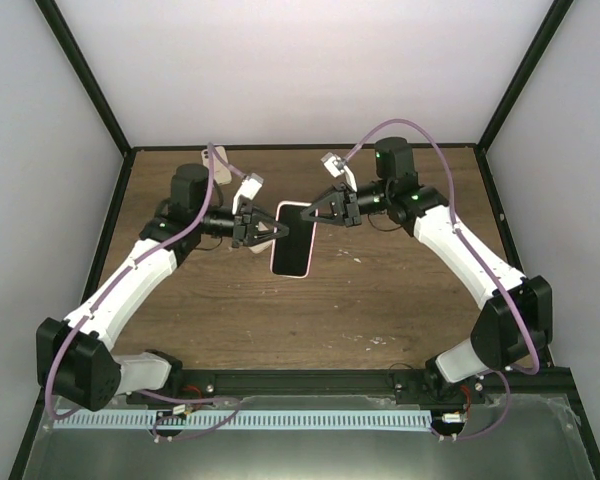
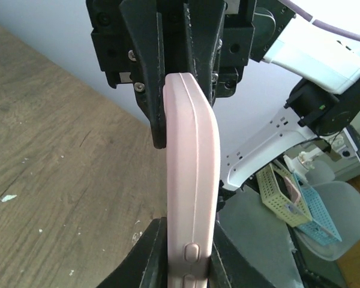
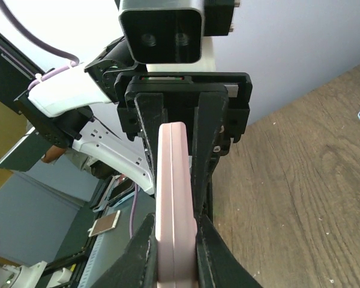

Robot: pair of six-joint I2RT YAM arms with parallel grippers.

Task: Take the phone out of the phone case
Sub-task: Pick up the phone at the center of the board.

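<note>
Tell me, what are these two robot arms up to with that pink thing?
The two arms are holding a phone in its pink phone case between them, over the wooden table. The left pincer is clamped on one long edge of the case, and the right pincer grips the opposite edge nearer the top. The phone sits fully inside the case; nothing has come apart yet.

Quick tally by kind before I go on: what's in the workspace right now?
pink case: 1
phone, in the case: 1
tools: 2 (left tool, right tool, both gripping the case)
beige phone case, on the table: 1
Total: 5
</note>
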